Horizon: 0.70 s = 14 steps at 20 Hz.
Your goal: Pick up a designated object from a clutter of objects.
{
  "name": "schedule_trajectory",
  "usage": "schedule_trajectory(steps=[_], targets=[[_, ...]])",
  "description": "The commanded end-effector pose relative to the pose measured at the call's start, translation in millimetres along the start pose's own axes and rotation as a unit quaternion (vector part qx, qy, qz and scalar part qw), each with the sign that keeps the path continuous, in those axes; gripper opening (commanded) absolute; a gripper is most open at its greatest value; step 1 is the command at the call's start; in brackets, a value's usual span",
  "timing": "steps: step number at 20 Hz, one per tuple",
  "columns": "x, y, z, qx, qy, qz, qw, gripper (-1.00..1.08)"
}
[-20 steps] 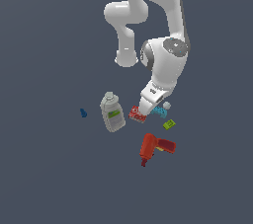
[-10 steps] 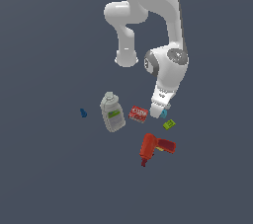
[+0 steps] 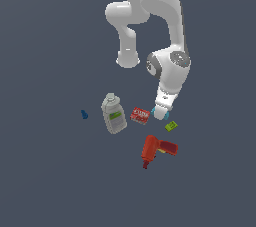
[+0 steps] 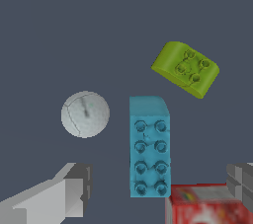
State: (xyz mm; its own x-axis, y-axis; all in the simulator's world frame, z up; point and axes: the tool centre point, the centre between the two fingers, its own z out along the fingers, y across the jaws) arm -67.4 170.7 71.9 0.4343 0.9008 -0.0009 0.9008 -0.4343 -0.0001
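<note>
End effector (image 4: 153, 188) spread astride cyan brick (image 4: 148, 145); red box (image 4: 212, 204) close beside brick, so closing could snag it.

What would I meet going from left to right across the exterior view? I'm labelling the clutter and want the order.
Blue bit → bottle → red box → green chip. The red drill lies nearer the camera, spanning from the box to the chip, so I leave it unplaced.

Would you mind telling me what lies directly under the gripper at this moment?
Under the open gripper lies the cyan brick, studs up, between its fingers. The red box lies close beside the brick's end, with a small gap between them.
</note>
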Motion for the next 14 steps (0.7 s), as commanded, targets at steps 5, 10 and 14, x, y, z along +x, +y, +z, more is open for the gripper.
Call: schedule_trajectory(steps=[5, 10, 14], targets=[[0, -1, 18, 0.0, 0.0, -0.001, 1.0, 1.0], [0, -1, 40, 0.0, 0.0, -0.003, 1.0, 1.0], [0, -1, 49, 0.0, 0.0, -0.003, 1.0, 1.0]])
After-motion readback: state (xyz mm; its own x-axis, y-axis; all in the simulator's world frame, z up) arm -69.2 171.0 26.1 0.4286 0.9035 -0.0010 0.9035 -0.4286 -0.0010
